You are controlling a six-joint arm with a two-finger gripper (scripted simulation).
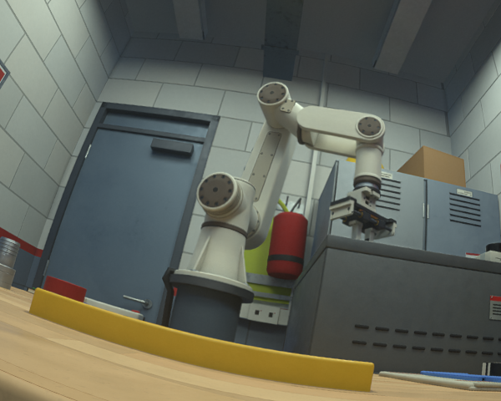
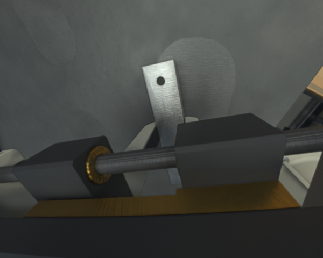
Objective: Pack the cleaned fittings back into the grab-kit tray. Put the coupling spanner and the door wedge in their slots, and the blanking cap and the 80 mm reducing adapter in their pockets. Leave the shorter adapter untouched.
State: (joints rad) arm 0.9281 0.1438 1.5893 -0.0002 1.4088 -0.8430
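The coupling spanner point(image 2: 164, 97), a flat steel bar with a hole near its far end, lies on the grey cabinet top point(image 2: 100, 83) with its near part between my fingers. My gripper point(image 1: 367, 231) is down on that cabinet top and closed on the spanner's handle; the wrist camera shows the pale fingertips on either side of the bar. On the wooden table, a stepped metal adapter point(image 1: 1, 262) stands at far left. A red block point(image 1: 64, 288) lies behind the yellow tray rim point(image 1: 199, 341).
The yellow tray rim blocks sight of the tray's inside. The grey cabinet point(image 1: 406, 302) stands right of the arm's base, with lockers point(image 1: 428, 211) behind it. Flat grey and blue items point(image 1: 458, 379) lie at the table's right.
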